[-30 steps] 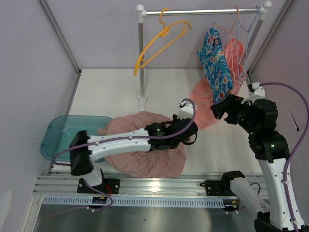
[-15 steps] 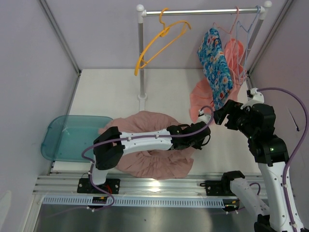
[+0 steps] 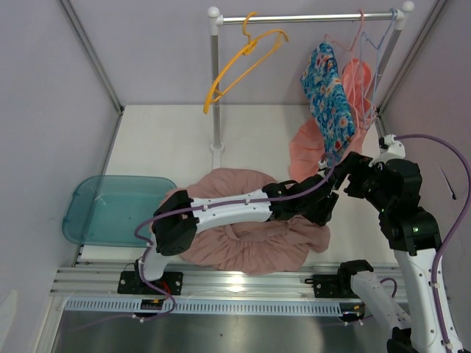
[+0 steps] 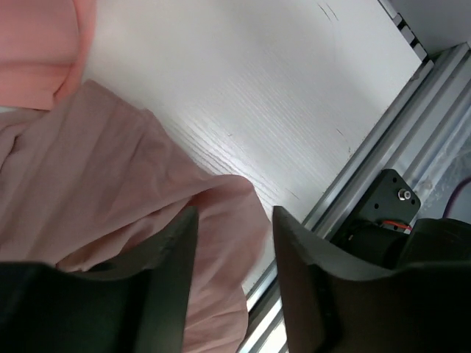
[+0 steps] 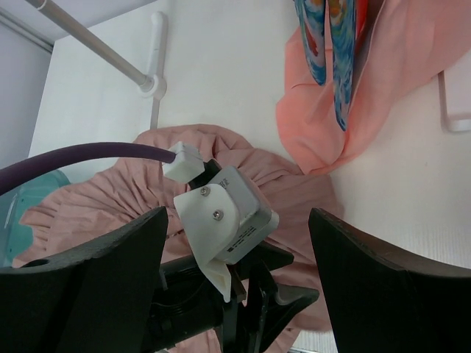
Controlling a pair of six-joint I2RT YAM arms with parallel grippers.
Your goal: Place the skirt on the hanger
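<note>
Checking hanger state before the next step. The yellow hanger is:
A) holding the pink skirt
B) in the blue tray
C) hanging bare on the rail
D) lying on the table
C: the yellow hanger hooks over the rail with nothing on it, while the pink skirt lies bunched on the table.

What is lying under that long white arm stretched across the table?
The pink skirt, bunched on the white table. The left arm covers a strip across it, so what lies directly beneath there cannot be seen.
</note>
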